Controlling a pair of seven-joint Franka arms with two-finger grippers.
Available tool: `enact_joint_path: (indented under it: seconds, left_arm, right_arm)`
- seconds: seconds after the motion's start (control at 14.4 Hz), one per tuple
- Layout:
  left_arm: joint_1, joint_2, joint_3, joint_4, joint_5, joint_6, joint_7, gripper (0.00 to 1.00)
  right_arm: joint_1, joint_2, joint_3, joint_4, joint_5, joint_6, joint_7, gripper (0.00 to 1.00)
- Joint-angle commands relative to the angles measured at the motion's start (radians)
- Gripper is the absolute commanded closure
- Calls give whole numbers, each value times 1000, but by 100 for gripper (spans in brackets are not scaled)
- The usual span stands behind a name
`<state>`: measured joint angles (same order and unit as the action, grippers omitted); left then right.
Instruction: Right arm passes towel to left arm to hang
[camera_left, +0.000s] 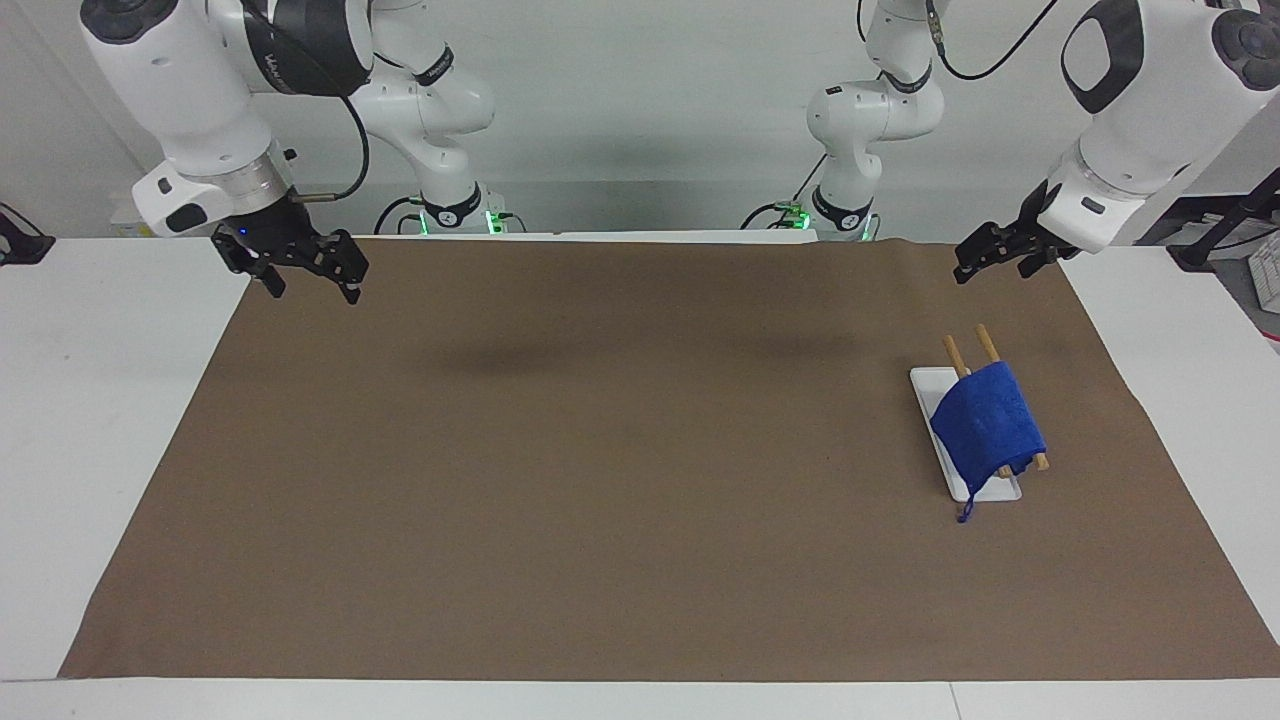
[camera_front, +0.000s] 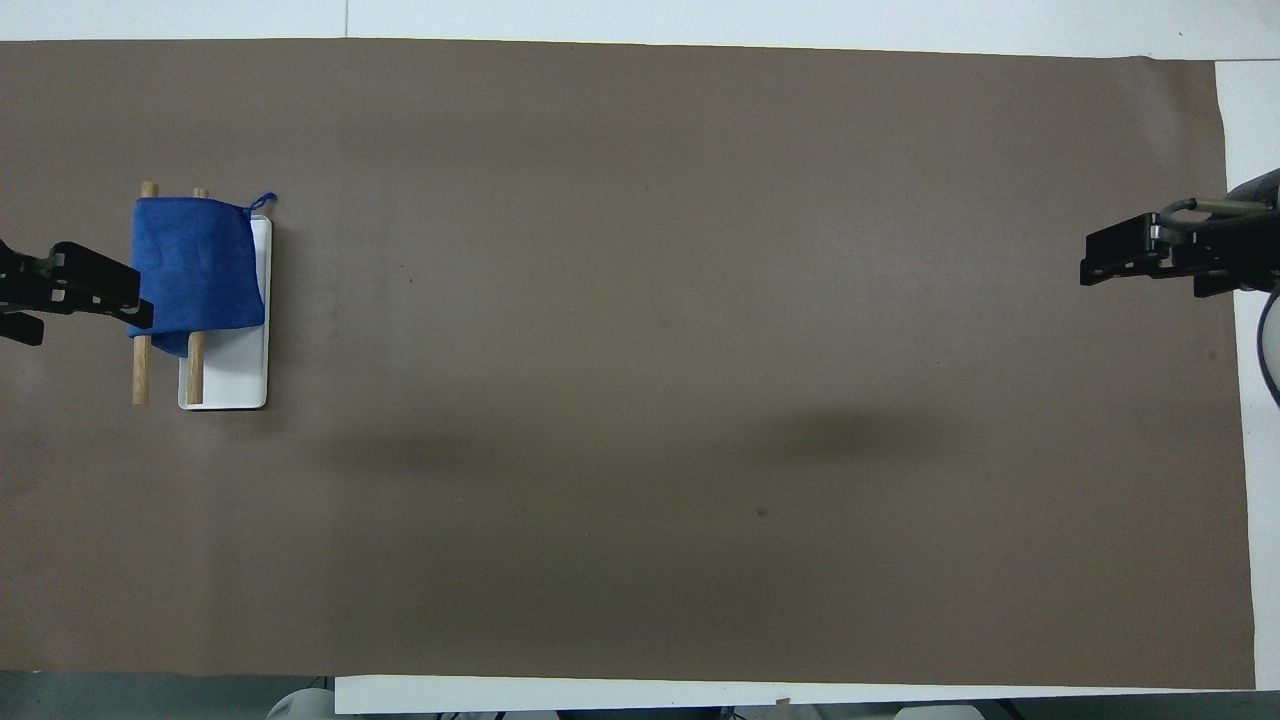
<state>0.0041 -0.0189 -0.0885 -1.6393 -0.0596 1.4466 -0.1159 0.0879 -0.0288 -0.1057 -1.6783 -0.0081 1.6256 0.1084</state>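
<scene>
While both arms' jaws hang open and empty, the blue towel drapes folded over two wooden rods.

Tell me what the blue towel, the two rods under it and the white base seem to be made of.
The towel looks like soft terry cloth: matte, draping, with a corner loop. The rods look like bare pale wood, tan and dull. The white base is smooth, rounded at the corners, probably plastic or ceramic.
</scene>
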Motion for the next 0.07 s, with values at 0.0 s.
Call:
enact_joint_path:
  seconds: [0.0]
  left_arm:
    - [-9, 10, 4, 26, 47, -5, 16, 0]
  right_arm:
    - [-5, -2, 3, 0, -10, -12, -13, 0]
